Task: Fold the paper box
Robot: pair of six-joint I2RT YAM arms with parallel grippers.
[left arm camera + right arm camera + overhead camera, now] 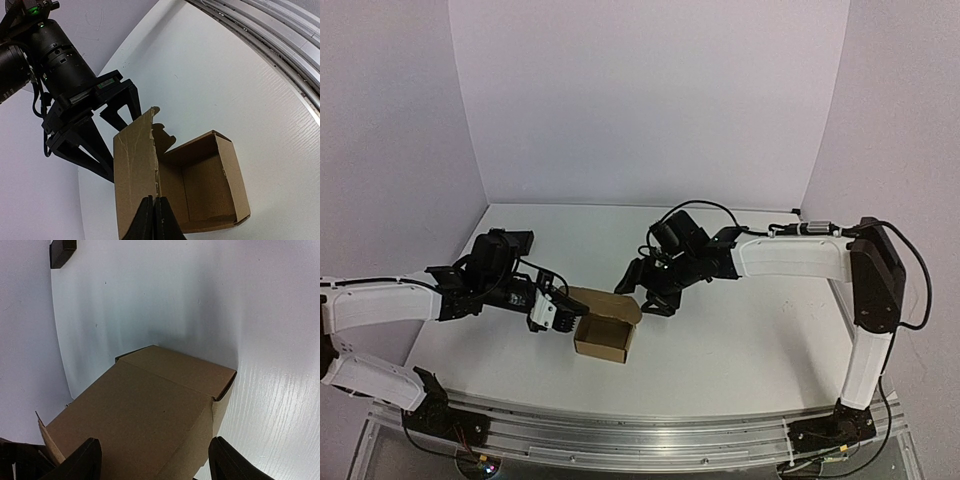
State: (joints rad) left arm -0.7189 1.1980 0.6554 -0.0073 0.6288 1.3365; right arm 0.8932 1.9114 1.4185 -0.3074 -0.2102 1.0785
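The paper box (603, 337) is a small brown cardboard box on the white table, open at the top, with its lid flap (607, 301) raised behind it. My left gripper (563, 316) is shut on the box's raised lid flap; in the left wrist view its closed fingertips (154, 216) pinch that flap's edge beside the open box (205, 185). My right gripper (642, 298) is open just behind the lid flap. In the right wrist view its open gripper (157, 462) straddles the brown lid surface (145, 405), fingers (87, 460) apart on both sides.
A small black rectangular object (523, 239) lies at the back left of the table and also shows in the right wrist view (62, 251). The right arm's black gripper (85, 125) stands close behind the box. A metal rail (640, 440) runs along the near edge.
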